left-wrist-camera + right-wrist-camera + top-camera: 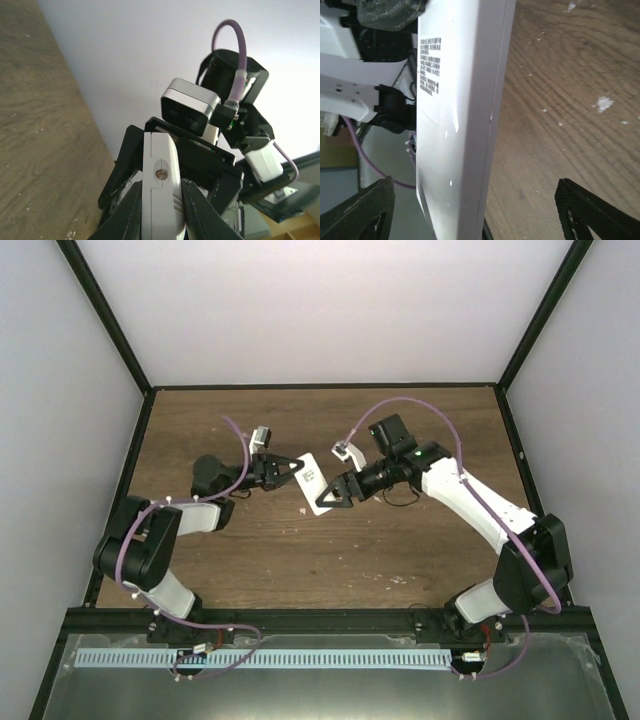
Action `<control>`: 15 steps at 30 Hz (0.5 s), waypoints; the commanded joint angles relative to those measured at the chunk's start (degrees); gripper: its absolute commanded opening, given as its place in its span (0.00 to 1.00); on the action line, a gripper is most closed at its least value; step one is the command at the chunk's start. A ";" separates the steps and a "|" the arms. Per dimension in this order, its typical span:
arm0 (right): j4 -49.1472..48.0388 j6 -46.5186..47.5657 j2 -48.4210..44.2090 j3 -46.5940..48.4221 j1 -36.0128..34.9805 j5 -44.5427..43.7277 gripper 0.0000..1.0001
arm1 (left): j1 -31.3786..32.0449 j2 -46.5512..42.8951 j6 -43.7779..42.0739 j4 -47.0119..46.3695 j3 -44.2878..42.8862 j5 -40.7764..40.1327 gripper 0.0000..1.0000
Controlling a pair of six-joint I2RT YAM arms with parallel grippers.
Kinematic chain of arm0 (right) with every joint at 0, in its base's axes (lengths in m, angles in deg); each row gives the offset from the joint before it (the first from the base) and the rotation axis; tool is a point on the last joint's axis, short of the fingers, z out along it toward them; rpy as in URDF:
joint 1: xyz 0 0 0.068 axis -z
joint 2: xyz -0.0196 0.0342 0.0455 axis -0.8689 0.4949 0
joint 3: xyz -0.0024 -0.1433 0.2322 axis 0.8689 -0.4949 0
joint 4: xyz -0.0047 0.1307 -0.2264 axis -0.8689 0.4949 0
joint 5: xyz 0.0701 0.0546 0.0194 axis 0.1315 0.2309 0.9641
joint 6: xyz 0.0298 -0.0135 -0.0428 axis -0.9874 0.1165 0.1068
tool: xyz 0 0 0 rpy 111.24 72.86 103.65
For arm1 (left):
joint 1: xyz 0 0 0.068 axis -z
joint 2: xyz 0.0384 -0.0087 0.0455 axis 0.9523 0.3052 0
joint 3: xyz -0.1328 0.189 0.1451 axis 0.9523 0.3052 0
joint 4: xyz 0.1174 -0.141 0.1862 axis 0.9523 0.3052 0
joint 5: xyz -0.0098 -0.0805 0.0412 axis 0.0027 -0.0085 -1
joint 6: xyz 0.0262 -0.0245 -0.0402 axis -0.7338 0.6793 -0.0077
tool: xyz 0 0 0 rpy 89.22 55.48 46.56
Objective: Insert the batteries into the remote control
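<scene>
The remote [314, 483] is up off the surface [300, 570], held in the air between the two arms about the middle of the workspace. The left hand [291, 472] has it: its fingers are clamped on the two flat faces near one end. From the left wrist, the white body [159, 185] stands edge-on between the dark fingers [131, 212], pinched tight on both sides, with a small round recess [161, 174] showing on the narrow face. The right arm's wrist camera [190, 105] sits just beyond it.

The right hand [335, 498] comes in from the other side at the remote's lower end. Its fingers stand wide apart. From its wrist the remote [455, 110] fills the middle of the view, its flat white side bearing a block of small black print [430, 65]. One fingertip [362, 210] sits to the left of it and the other to the right, with a clear gap to the right one. I can see no contact on either side.

Under it the brown wood surface [570, 75] carries a few white flecks [604, 103].
</scene>
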 commanded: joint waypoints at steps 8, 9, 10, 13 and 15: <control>-3.36 -4.14 1.61 2.52 0.04 12.13 0.59 | 0.79 2.16 6.52 -11.60 -1.12 4.75 0.00; -3.36 -4.21 1.88 2.62 0.04 12.46 0.56 | 0.83 2.25 6.57 -11.66 -1.23 4.82 0.00; -3.29 -4.12 2.30 2.65 0.04 12.76 0.52 | 0.83 2.40 6.60 -11.78 -1.37 4.81 0.00; -2.76 -3.60 3.11 2.89 -0.06 13.04 0.42 | 0.83 2.61 6.69 -11.95 -1.72 5.00 0.00; -2.72 -3.58 3.44 3.18 -0.11 13.42 0.37 | 0.83 2.84 6.70 -12.01 -2.04 5.01 0.00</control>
